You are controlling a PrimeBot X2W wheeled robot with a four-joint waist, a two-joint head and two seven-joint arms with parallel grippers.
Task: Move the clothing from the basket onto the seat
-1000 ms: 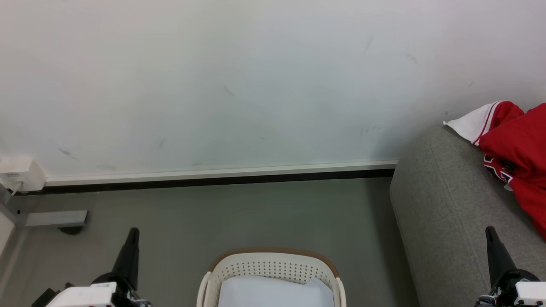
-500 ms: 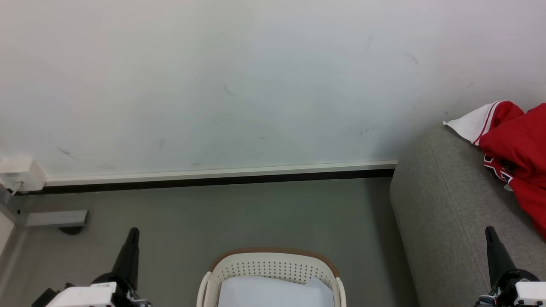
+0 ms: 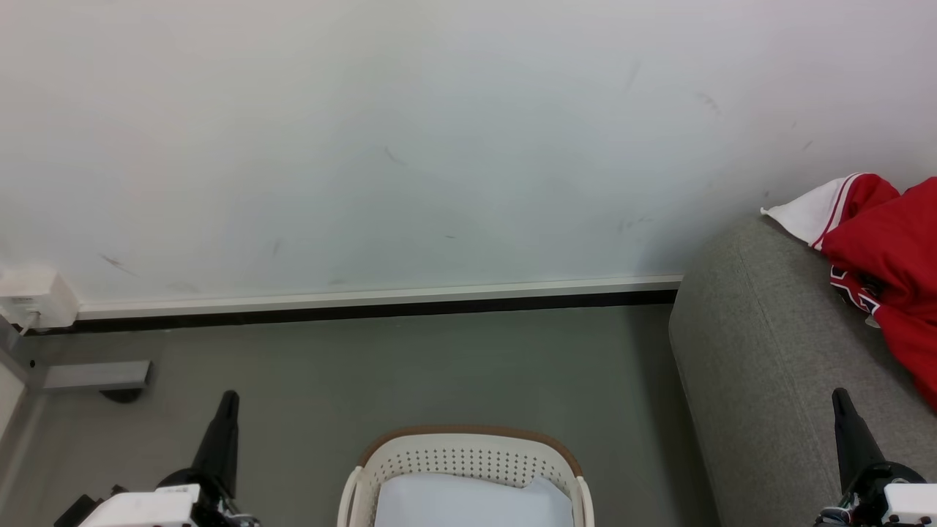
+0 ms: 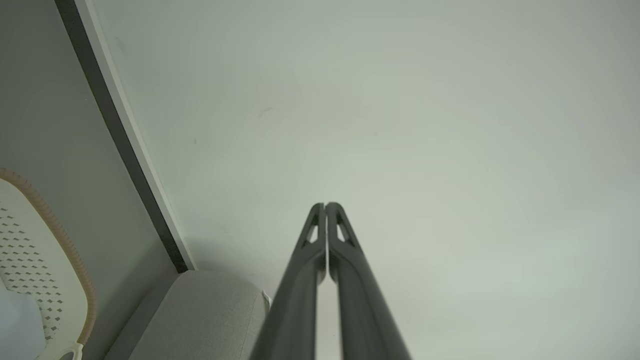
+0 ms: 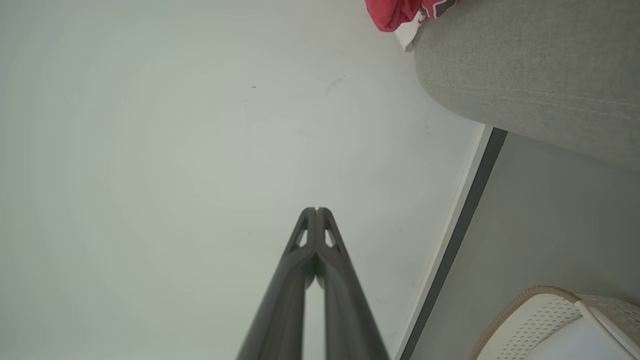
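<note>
The red clothing [image 3: 889,271] with white trim lies on the grey seat [image 3: 761,366] at the right edge, and shows as red fabric [image 5: 395,12] at the top of the right wrist view. The cream basket [image 3: 468,457] with a brown rim stands on the floor at bottom centre, holding a plain white sheet [image 3: 472,501]. My left gripper [image 3: 228,399] points up at the lower left, shut and empty, its tips [image 4: 325,205] pressed together. My right gripper [image 3: 840,397] is shut and empty over the seat's front, fingertips [image 5: 316,210] touching.
A white wall [image 3: 410,146] with a baseboard [image 3: 366,300] runs behind the grey floor [image 3: 410,366]. A white socket box [image 3: 33,296] and a grey metal foot [image 3: 95,375] sit at the far left. The seat's corner [image 4: 210,310] shows beside the basket rim [image 4: 60,240].
</note>
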